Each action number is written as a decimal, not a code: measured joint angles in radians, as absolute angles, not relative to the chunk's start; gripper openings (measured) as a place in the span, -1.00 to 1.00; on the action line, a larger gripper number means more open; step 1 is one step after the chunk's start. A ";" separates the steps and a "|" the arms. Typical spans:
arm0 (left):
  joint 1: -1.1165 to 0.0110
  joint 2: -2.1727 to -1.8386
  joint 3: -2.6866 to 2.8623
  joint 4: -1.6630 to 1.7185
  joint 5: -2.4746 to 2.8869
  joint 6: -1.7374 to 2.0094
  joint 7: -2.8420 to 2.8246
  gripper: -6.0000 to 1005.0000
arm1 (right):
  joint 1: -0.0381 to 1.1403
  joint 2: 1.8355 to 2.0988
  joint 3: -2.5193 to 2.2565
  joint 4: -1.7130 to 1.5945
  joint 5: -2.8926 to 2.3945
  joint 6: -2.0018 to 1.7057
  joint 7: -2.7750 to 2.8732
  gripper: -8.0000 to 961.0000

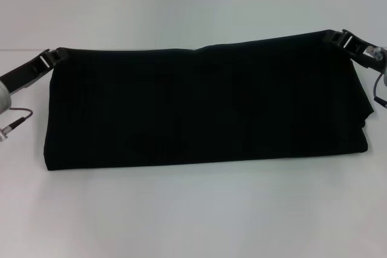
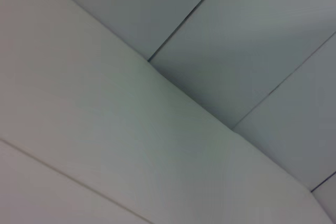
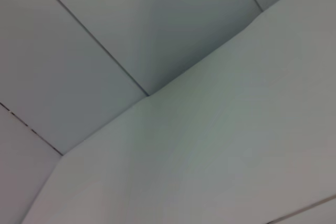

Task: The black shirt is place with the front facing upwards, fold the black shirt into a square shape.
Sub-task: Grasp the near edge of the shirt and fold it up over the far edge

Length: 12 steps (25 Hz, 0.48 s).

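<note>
A plain white table (image 1: 193, 222) fills the foreground under soft, even light — behind it a pale wall (image 1: 181, 4). Both wrist views show grey-white wall panels (image 2: 252, 40) — split by thin dark seams.

I can read no text anywhere. The shirt (image 1: 205, 113) in front of me shows only plain black cloth (no lettering or label is visible).
</note>
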<state>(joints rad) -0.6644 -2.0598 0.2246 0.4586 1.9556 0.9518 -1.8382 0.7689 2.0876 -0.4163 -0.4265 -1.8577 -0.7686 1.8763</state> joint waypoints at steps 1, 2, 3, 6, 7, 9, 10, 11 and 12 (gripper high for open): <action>-0.671 -2.063 0.225 0.459 1.955 0.939 -1.832 -0.77 | 0.774 2.088 -0.416 -0.420 -1.856 -0.756 1.870 -0.88; -0.679 -2.068 0.225 0.459 1.955 0.920 -1.822 -0.77 | 0.779 2.088 -0.417 -0.410 -1.853 -0.740 1.860 -0.88; -0.684 -2.072 0.225 0.459 1.955 0.907 -1.815 -0.77 | 0.791 2.089 -0.417 -0.384 -1.840 -0.702 1.828 -0.88; -0.703 -2.097 0.226 0.459 1.955 0.840 -1.780 -0.77 | 0.801 2.091 -0.417 -0.364 -1.820 -0.662 1.787 -0.88; -0.710 -2.104 0.226 0.459 1.954 0.814 -1.767 -0.77 | 0.807 2.092 -0.417 -0.355 -1.808 -0.642 1.767 -0.88; -0.722 -2.119 0.226 0.458 1.954 0.773 -1.757 -0.76 | 0.817 2.095 -0.418 -0.336 -1.779 -0.598 1.722 -0.87; -0.731 -2.127 0.226 0.456 1.951 0.739 -1.755 -0.76 | 0.822 2.095 -0.418 -0.327 -1.769 -0.583 1.701 -0.87; -0.740 -2.134 0.226 0.453 1.948 0.709 -1.753 -0.76 | 0.828 2.095 -0.419 -0.317 -1.760 -0.566 1.678 -0.87; -0.744 -2.138 0.226 0.451 1.946 0.691 -1.753 -0.76 | 0.836 2.096 -0.419 -0.306 -1.750 -0.546 1.646 -0.87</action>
<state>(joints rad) -0.7435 -2.1379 0.2255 0.4513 1.9464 0.6912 -1.7529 0.8355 2.0959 -0.4187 -0.3059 -1.7496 -0.5461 1.6463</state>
